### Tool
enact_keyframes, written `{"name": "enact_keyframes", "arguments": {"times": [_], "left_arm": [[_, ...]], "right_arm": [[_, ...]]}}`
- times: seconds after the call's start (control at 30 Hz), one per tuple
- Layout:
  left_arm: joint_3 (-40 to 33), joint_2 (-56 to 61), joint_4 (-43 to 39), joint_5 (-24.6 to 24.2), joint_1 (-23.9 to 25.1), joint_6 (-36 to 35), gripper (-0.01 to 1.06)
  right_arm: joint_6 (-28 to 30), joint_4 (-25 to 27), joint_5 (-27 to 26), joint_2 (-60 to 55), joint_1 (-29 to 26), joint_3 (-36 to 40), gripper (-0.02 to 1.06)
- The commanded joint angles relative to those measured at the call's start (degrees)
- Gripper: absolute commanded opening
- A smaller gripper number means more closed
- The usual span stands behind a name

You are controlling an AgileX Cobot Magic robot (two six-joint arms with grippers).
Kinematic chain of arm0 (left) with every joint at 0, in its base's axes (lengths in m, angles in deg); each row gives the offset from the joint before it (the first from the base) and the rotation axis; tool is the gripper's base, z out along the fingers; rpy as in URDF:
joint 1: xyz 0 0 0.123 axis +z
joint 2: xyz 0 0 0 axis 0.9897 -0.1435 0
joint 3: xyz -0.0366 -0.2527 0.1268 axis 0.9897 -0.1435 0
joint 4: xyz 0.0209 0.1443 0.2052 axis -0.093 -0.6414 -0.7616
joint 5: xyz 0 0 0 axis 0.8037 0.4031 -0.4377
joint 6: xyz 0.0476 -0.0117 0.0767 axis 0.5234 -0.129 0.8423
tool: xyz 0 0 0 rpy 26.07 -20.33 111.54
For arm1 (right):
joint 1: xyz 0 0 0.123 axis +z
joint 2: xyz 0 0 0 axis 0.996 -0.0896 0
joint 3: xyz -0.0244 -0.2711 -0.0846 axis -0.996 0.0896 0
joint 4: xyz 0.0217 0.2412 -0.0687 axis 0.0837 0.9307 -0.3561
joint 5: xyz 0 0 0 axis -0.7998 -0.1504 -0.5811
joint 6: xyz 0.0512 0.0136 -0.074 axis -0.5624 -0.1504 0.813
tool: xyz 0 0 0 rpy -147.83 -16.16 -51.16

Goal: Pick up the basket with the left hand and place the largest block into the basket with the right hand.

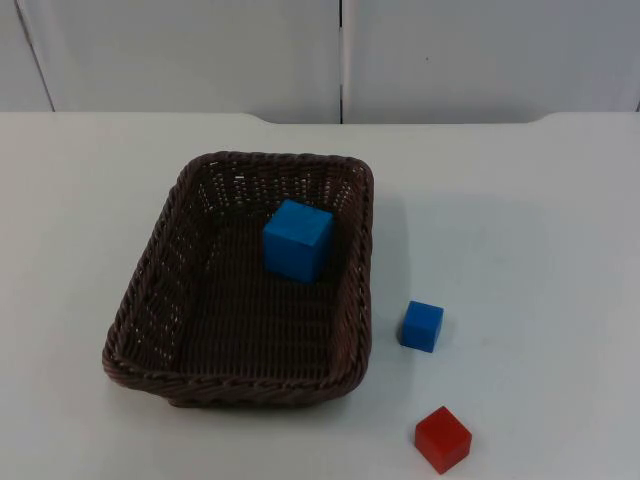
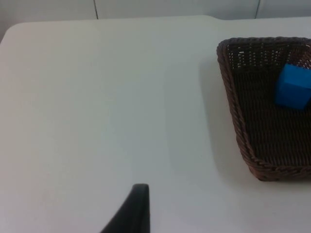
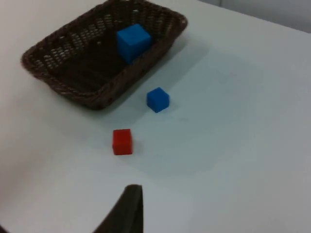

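The white table [image 1: 520, 200] stretches wide under the camera and runs back to the grey partition wall [image 1: 180, 50]. Sitting on it, left of centre, is the dark brown woven basket [image 1: 150, 300], flat on the table top, its long sides running near to far. Inside it is the big one: the large blue block [image 1: 298, 240] rests on the basket floor at the far right, close against the right-hand wall, one corner turned toward the near side.

Out on the bare table, just right of the basket's near right corner, sits the small blue block [image 1: 422, 326], clear of the wicker. Nearer still, a little apart from it, is the small red block [image 1: 443, 438], standing alone on the table.

From the left wrist view, the left gripper's black fingertip [image 2: 133, 211] hangs over open table, well off to the left of the basket, holding nothing that can be seen; how far the jaws stand apart I cannot tell. From the right wrist view, the right gripper's fingertip [image 3: 125, 211] hovers over the table on the near side of the red block, apart from it, and again the jaws' spread cannot be told.
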Motion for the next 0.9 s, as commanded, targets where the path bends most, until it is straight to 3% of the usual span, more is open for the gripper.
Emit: {"name": "enact_keyframes", "arguments": {"times": [0.0,0.47,0.87], "left_arm": [[-0.23,0.21,0.0,-0.16,0.12,-0.47,1.05],[-0.23,0.21,0.0,-0.16,0.12,-0.47,1.05],[-0.23,0.21,0.0,-0.16,0.12,-0.47,1.05]], "right_arm": [[-0.2,0.1,-0.71,0.17,-3.08,0.11,1.05],[-0.2,0.1,-0.71,0.17,-20.27,0.11,1.05],[-0.2,0.1,-0.71,0.17,-26.56,0.11,1.05]]}}
